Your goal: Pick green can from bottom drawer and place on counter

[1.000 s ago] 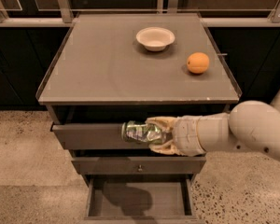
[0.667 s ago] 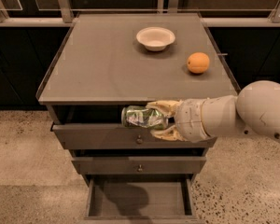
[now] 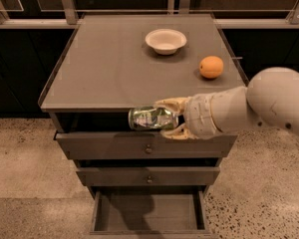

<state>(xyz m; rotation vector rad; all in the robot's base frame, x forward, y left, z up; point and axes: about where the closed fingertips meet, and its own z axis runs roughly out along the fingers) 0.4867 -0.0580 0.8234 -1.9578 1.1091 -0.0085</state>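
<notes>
My gripper [image 3: 167, 118] is shut on the green can [image 3: 148, 118], a shiny green can with silvery ends, held sideways. It hangs in front of the counter's front edge, just above the top drawer. The counter [image 3: 109, 68] is the flat grey-brown top of the cabinet. The bottom drawer [image 3: 148, 214] is pulled out and its floor shows bare. My white arm [image 3: 259, 103] comes in from the right.
A white bowl [image 3: 165, 40] stands at the back of the counter. An orange fruit [image 3: 211, 66] lies near its right edge. Two shallower drawers with round knobs [image 3: 147, 149] sit shut above the open one. Speckled floor surrounds the cabinet.
My gripper has risen with the can, from in front of the top drawer up to the level of the counter's front edge.
</notes>
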